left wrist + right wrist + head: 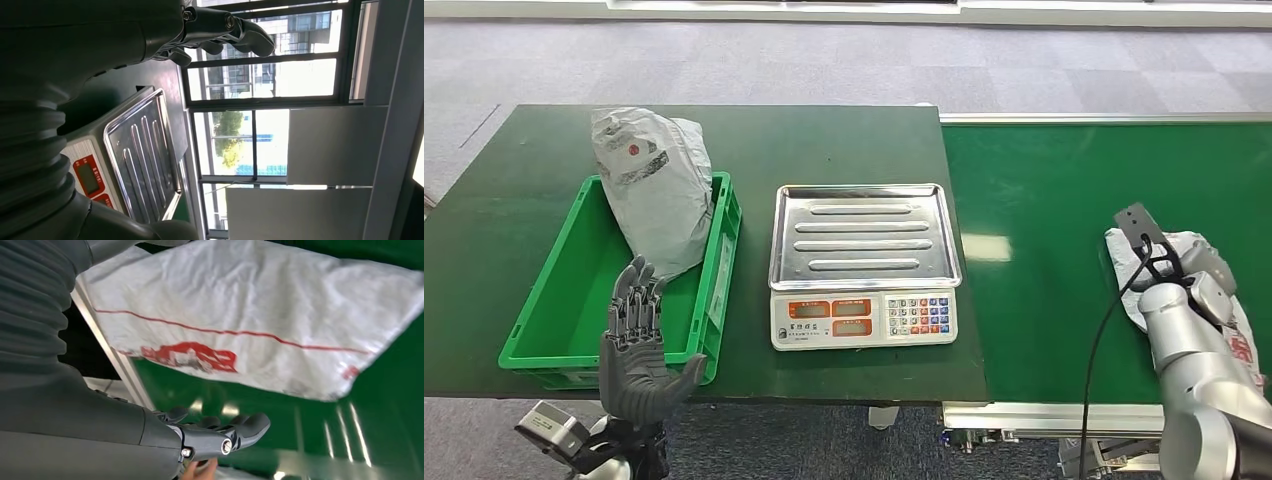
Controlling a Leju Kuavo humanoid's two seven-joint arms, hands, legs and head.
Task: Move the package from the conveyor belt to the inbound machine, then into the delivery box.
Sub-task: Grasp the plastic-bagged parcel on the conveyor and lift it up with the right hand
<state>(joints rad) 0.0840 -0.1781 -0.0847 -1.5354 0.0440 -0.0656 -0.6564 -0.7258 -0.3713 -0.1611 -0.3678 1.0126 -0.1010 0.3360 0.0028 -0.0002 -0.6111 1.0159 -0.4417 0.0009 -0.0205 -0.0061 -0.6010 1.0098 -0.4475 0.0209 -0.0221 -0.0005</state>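
Evidently the pickup step: right hand [1199, 285] hovers over the package [1236, 340] on the belt [1044, 200], grip unclear; next, grasp it.

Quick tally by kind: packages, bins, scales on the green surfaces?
Packages: 2 — grey plastic mailer bag in the bin, white plastic bag with red print on the belt
Green plastic bins: 1
Scales with steel tray: 1
Total: 4

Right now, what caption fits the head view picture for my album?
Robot's right hand reaches a white package on the conveyor belt; scale and green box wait.
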